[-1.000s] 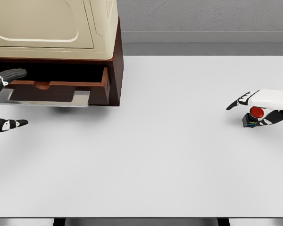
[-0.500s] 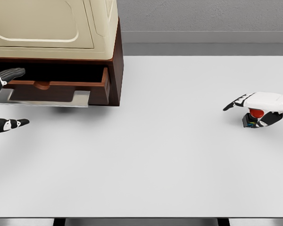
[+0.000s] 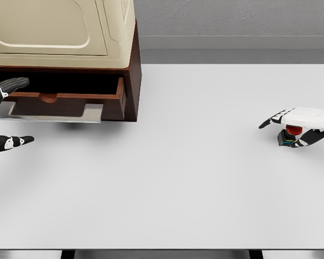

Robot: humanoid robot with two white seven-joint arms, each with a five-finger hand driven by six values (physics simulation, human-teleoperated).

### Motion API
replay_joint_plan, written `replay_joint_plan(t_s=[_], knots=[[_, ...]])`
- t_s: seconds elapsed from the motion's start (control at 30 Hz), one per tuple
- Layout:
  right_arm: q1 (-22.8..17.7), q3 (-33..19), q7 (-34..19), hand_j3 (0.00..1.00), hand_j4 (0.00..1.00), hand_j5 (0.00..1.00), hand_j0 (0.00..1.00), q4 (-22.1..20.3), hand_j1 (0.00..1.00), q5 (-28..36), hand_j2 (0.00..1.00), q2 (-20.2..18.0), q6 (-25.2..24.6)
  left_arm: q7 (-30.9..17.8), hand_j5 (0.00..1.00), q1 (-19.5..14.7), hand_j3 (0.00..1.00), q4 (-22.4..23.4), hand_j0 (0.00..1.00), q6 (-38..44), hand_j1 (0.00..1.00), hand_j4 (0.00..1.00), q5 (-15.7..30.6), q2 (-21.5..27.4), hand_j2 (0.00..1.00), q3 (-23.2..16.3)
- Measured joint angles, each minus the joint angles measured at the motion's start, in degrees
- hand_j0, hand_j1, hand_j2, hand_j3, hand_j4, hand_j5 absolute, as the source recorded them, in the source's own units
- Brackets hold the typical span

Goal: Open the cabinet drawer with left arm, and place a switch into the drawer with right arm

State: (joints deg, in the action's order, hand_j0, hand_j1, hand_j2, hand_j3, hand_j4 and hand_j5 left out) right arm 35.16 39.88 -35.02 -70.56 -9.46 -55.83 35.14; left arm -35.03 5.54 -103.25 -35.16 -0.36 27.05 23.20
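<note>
The brown cabinet stands at the table's back left, and its drawer is pulled out with a dark gap above its front. My left hand is at the left edge beside the drawer front, fingers spread and holding nothing. Near the right edge sits the switch, a small dark box with a red button. My right hand hovers low over it, covering most of the button. Its fingers stretch left past the switch and its thumb lies on the near side, not closed around it.
A cream appliance sits on top of the cabinet. A grey flat plate juts out under the drawer front. The white table stretches wide between the cabinet and the switch.
My right hand has sunk lower onto the switch, hiding more of the red button. The left hand and the drawer have stayed where they were.
</note>
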Motion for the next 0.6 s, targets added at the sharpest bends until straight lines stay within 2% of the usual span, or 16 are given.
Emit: replay_joint_plan(t_s=[0.17, 0.23, 0.37, 0.43, 0.6], knots=[[0.35, -0.02, 0.0, 0.79, 0.79, 0.79, 0.79, 0.28, 0.79, -0.07, 0.79, -0.21, 0.0, 0.0, 1.0, 0.0, 1.0, 0.0, 1.0, 0.0, 1.0, 1.0, -0.01, 0.03, 1.0, 0.0], [0.35, -0.03, 0.0, 0.71, 0.71, 0.71, 0.71, 0.32, 0.71, -0.09, 0.71, -0.32, 0.0, 0.0, 1.0, 0.0, 1.0, 0.01, 1.0, 0.0, 1.0, 1.0, -0.04, 0.05, 1.0, 0.0], [0.35, 0.03, -0.01, 0.49, 0.49, 0.49, 0.49, 0.26, 0.49, -0.11, 0.49, -0.37, 0.01, 0.0, 1.0, 0.0, 1.0, 0.03, 1.0, 0.0, 1.0, 1.0, -0.07, 0.07, 1.0, -0.04], [0.35, 0.04, 0.01, 0.43, 0.43, 0.43, 0.43, 0.14, 0.43, -0.07, 0.43, -0.31, 0.0, 0.0, 1.0, 0.0, 1.0, 0.03, 1.0, 0.0, 1.0, 1.0, -0.07, 0.07, 1.0, -0.02], [0.79, 0.05, 0.0, 0.42, 0.42, 0.42, 0.42, -0.01, 0.42, 0.0, 0.42, -0.2, -0.01, 0.0, 1.0, 0.0, 1.0, 0.03, 1.0, 0.0, 1.0, 1.0, -0.07, 0.07, 1.0, -0.01]])
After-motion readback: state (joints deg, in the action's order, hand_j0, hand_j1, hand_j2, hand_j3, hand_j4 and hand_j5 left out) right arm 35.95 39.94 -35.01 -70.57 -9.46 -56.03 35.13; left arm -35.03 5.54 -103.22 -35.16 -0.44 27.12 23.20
